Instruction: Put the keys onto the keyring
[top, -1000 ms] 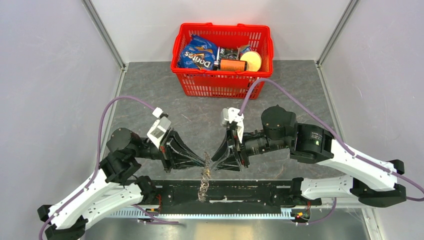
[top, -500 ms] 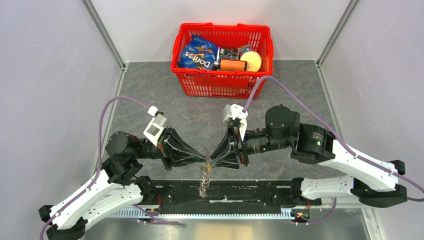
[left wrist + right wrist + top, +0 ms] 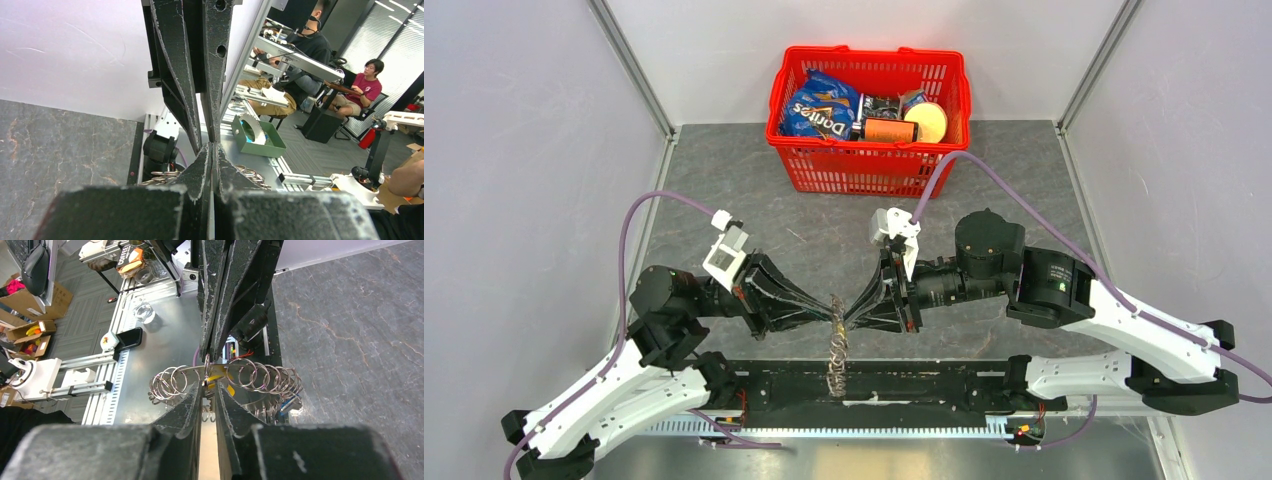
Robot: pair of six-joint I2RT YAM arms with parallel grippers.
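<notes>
The keyring (image 3: 835, 362) is a large ring fringed with many small silver rings. It hangs between the two grippers above the table's near edge, and it also shows in the right wrist view (image 3: 260, 376). My left gripper (image 3: 832, 318) is shut on its top, and silver rings (image 3: 159, 177) show beside its closed fingertips (image 3: 206, 156). My right gripper (image 3: 848, 318) meets it tip to tip. In the right wrist view its fingertips (image 3: 196, 390) pinch a thin metal piece with the yellow key (image 3: 220, 378) head just beyond. The blue key (image 3: 286, 403) hangs among the rings.
A red basket (image 3: 869, 160) with snack bags and tins stands at the back of the grey stone-patterned table (image 3: 724, 180). A black rail (image 3: 924, 385) runs along the near edge under the hanging ring. Grey walls close in the left and right sides.
Both grippers have stayed close together, tip to tip, and moved a little away from the near edge. The left wrist has turned a little. The ring still hangs between them.
</notes>
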